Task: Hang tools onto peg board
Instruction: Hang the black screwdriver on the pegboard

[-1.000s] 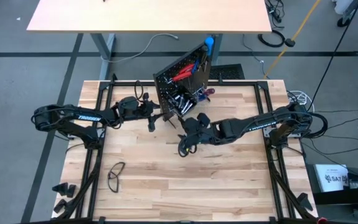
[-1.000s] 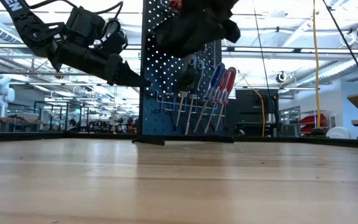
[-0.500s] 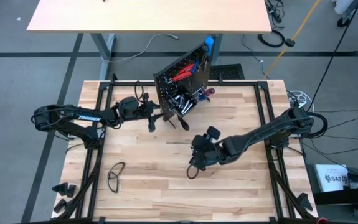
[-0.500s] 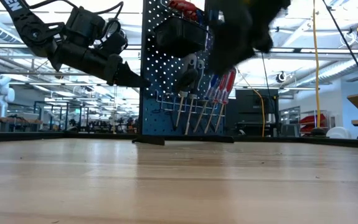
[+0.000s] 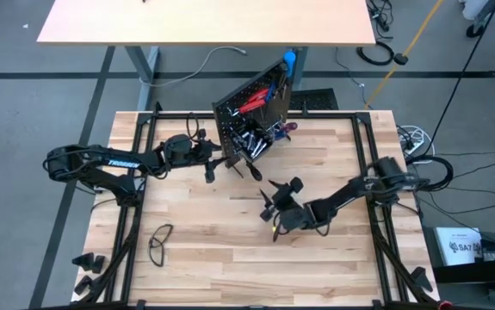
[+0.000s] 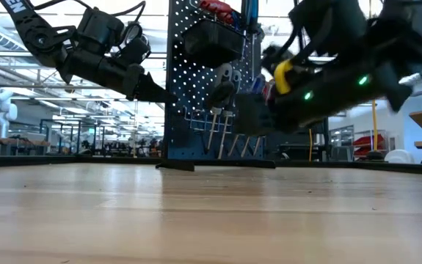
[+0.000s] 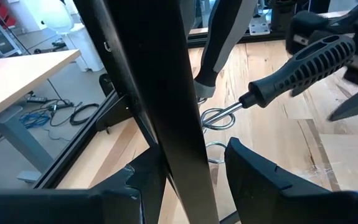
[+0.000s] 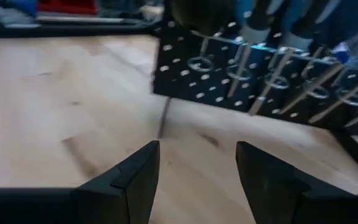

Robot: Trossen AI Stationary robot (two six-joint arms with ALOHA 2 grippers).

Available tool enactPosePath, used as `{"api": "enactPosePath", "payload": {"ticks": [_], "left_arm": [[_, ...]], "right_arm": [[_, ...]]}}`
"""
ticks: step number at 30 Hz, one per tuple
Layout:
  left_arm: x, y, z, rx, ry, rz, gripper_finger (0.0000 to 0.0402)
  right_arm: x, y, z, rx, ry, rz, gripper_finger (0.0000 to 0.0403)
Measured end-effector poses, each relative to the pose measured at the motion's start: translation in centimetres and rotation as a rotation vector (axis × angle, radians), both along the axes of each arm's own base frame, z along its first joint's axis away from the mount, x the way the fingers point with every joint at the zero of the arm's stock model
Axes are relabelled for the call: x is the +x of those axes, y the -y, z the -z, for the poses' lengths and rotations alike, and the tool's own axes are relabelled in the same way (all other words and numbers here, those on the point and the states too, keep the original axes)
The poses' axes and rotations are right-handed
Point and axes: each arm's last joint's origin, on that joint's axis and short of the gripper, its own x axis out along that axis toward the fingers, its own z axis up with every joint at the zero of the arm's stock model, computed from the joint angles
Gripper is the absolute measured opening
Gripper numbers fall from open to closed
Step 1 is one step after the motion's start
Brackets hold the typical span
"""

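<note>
From overhead I have the peg board [image 5: 251, 116] standing at about 12 o'clock on the wooden table [image 5: 187, 250], near the far edge and turned at an angle. Red-handled pliers [image 5: 254, 102] hang high on its face, and a blue handle [image 5: 288, 60] sticks up at its top corner. In the low view a small black bin [image 6: 209, 40] is fixed to the upper part of the panel; I cannot see what lies inside it. Below the bin a row of screwdrivers [image 6: 222, 125] hangs in wire loops, shafts pointing down, with red and blue handles partly hidden behind my right arm.

My left gripper [image 5: 215, 164] sits at roughly 10 o'clock from the table's centre, right against the board's left edge. The left wrist view shows its two fingers [image 7: 253, 171] straddling the dark edge of the panel, one on each side, so I read it as clamped on the board. A black ribbed screwdriver handle [image 7: 312, 59] hangs in a wire ring just past that edge.

My right gripper [image 5: 269, 207] hovers near the table's centre, at 6 o'clock from the board and well clear of it. In the right wrist view its fingers [image 8: 132, 171] stand apart with bare tabletop between them, holding nothing, pointed at the board's lower row of tool shafts.

A pair of safety glasses [image 5: 159, 241] lies on the table at about 8 o'clock.
</note>
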Motion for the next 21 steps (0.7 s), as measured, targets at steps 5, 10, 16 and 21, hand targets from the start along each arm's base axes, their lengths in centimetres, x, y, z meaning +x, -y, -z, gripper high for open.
{"api": "enactPosePath", "payload": {"ticks": [5,10,16,21], "left_arm": [[0.0,0.0,0.0,0.0,0.001,0.0,0.0162],[0.0,0.0,0.0,0.0,0.002,0.0,0.0162],[0.0,0.0,0.0,0.0,0.002,0.0,0.0162],[0.0,0.0,0.0,0.0,0.0,0.0,0.0162]], "right_arm": [[1.6,0.7,1.5,-0.066,0.038,0.074,0.0203],[2.9,1.6,1.7,-0.105,0.109,0.087,0.0203],[4.1,2.8,1.7,-0.132,0.193,0.074,0.0186],[5.2,3.3,1.8,-0.173,0.208,0.076,0.0159]]}}
